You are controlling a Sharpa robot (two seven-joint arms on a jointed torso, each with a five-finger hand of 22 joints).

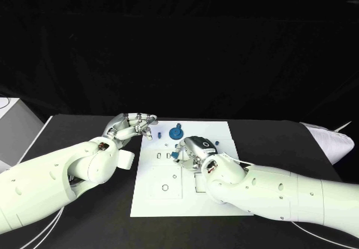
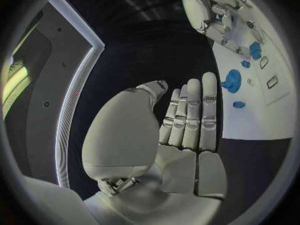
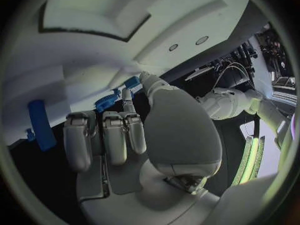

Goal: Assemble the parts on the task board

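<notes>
Right hand (image 1: 193,149): my fingers pinch a small blue part (image 1: 174,154) over the board (image 1: 153,202), ready for seating.
Left hand (image 1: 135,125): fingers apart, empty, at the board's far-left corner, clear of work.

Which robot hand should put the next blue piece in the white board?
Probably the right robot hand: it is over the task board, touching a small blue part. The left robot hand sits at the board's far corner, holding nothing.

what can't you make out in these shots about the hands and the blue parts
- Head view: the right hand covers part of the task board; whether it grips the small blue part at its fingertips is unclear.
- Head view: the left hand, its fingers curled; any contents too small to tell.
- Right wrist view: the long blue part, its seating unclear.
</notes>
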